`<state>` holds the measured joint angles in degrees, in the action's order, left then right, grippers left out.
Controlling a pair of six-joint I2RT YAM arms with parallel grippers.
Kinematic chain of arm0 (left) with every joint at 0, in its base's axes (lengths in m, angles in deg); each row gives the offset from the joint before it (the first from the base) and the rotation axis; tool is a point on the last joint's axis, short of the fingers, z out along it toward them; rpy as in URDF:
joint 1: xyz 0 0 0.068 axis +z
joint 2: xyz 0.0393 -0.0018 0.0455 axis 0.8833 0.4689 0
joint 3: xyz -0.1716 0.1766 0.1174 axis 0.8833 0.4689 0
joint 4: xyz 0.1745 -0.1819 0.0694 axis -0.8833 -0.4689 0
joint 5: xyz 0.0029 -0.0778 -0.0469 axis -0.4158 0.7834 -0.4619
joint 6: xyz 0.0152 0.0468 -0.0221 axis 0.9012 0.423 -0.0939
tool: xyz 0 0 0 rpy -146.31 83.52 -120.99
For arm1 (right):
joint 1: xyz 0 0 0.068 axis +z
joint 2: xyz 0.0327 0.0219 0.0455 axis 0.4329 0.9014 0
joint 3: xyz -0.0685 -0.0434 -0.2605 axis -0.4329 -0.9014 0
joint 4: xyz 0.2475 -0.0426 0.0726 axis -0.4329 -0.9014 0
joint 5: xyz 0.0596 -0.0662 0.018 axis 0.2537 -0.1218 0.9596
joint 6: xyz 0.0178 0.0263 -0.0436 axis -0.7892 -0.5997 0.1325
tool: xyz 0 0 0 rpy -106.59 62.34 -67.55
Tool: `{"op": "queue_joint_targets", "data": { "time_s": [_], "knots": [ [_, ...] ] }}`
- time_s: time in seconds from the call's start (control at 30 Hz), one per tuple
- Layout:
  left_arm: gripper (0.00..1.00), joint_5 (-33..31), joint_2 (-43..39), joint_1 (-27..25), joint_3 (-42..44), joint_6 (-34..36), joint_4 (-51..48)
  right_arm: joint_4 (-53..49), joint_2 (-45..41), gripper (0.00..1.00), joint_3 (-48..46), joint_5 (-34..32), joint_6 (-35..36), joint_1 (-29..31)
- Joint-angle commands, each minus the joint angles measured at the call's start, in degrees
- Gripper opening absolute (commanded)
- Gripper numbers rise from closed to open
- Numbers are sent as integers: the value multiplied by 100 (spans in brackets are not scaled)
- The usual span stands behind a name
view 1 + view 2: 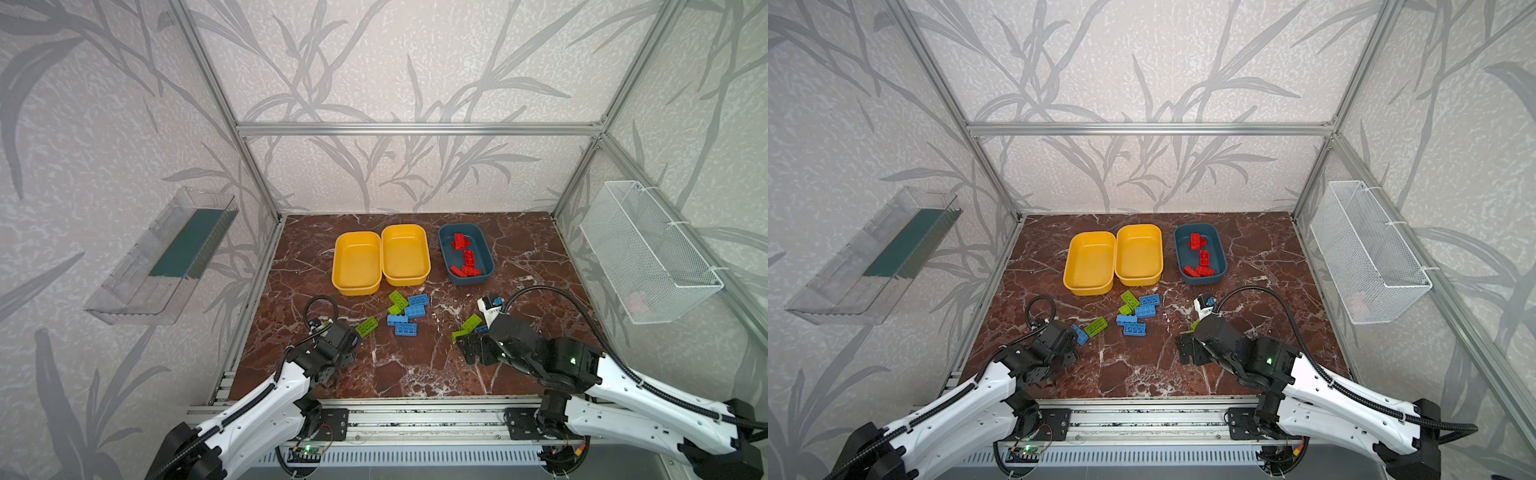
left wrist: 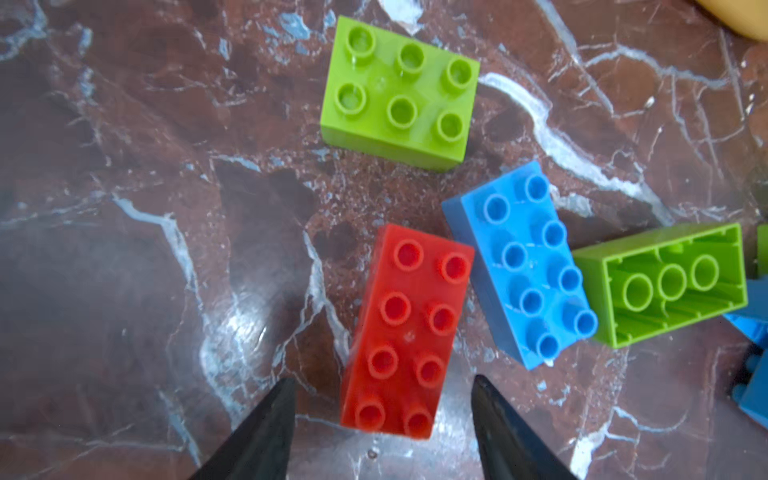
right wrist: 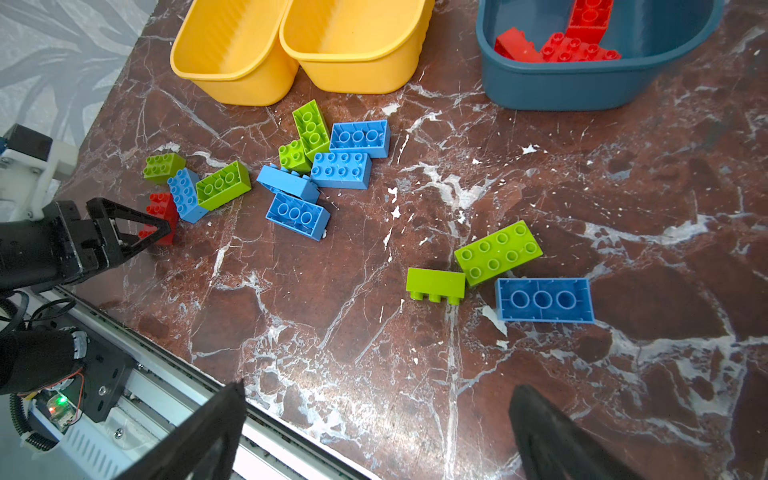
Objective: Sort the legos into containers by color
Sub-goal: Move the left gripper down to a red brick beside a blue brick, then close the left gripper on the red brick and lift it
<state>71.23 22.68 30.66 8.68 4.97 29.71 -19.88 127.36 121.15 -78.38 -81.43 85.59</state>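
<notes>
Left hand (image 2: 382, 379): fingers (image 2: 266, 428) apart, straddling red lego (image 2: 407, 328), gap each side, no contact seen. Red lego on table (image 2: 124, 208), running ahead of fingertips. Blue lego (image 2: 523, 266) just beside it, ahead of one finger. Advice: centre first, pinch long sides low, lift straight so blue neighbour not dragged. Teal tub (image 3: 561, 93) holding other reds (image 3: 573, 45), well beyond hand. Right hand (image 3: 379, 386) spread wide, empty.

**A:** Where are the top views mounted?

**B:** I get both from high at the front, facing down over the whole table (image 1: 415, 374). Left wrist view: close above the red lego (image 2: 407, 332). Right wrist view: farther off, sharing that lego.
</notes>
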Motion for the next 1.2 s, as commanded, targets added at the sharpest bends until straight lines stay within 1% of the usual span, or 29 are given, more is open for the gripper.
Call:
{"op": "queue_joint_targets", "data": {
  "time_s": [0.0,0.43,0.5,0.57,0.73,0.9,1.0,1.17],
  "knots": [
    [67,141,209,151,6,250,204,-132,-23,99,-44,-159,-44,21],
    [67,339,1142,578,-173,679,760,-78,101,99,-103,-261,-33,16],
    [65,389,1350,614,-241,703,802,-68,102,99,-111,-263,-31,14],
    [60,340,1617,636,-396,578,661,-67,72,99,-126,-256,-36,5],
    [52,711,2226,639,-661,771,436,-105,-99,99,-203,-294,-61,14],
    [42,930,2429,626,-601,782,497,-124,-264,99,-282,-350,-77,13],
    [41,961,2416,587,-630,777,378,-132,-301,99,-310,-360,-60,9],
    [18,855,2201,504,-744,755,-5,-115,-330,99,-326,-412,6,9]
  ]
}}
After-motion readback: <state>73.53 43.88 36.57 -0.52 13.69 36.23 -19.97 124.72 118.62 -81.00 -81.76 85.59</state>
